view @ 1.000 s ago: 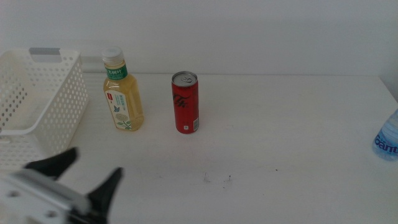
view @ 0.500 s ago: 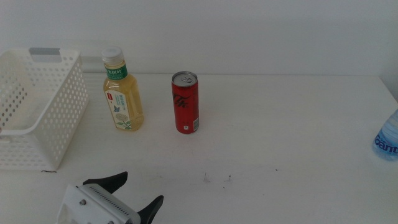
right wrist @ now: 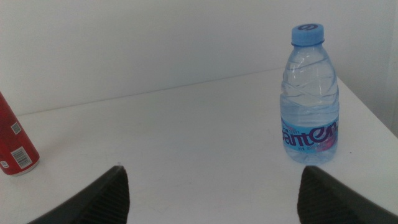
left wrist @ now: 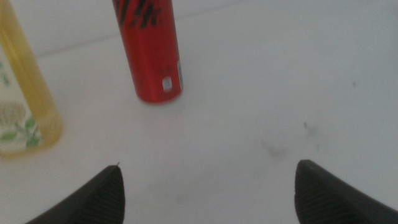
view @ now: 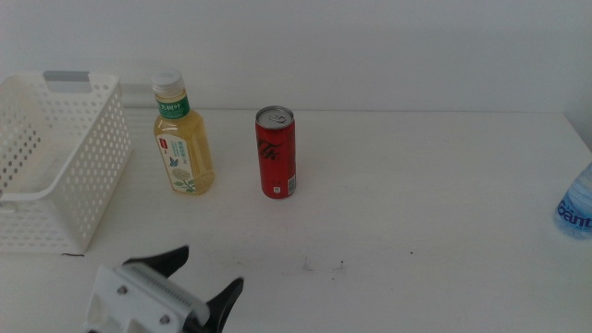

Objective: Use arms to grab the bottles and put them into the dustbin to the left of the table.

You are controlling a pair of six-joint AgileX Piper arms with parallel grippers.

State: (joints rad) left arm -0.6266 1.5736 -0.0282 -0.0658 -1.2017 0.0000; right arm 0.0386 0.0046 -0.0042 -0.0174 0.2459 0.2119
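A yellow tea bottle [view: 183,137] with a white cap stands upright next to the white perforated dustbin [view: 54,157] at the table's left. A slim red can [view: 276,154] stands to its right. My left gripper [view: 208,274] is open, low at the front left, well short of both. In the left wrist view the red can [left wrist: 149,50] and tea bottle [left wrist: 25,106] stand ahead of the open jaws [left wrist: 208,186]. A clear blue-capped water bottle [right wrist: 309,96] stands ahead of my open right gripper [right wrist: 214,193]; it shows at the right edge [view: 575,205] of the middle view.
The white table [view: 416,203] has a few dark specks [view: 324,266] in front of the can. A white wall runs behind the table's far edge. The right arm itself is outside the middle view.
My left gripper came in from the lower left and moved rightward along the front edge, then barely shifted in the last half second. Bottles, can and dustbin stayed put.
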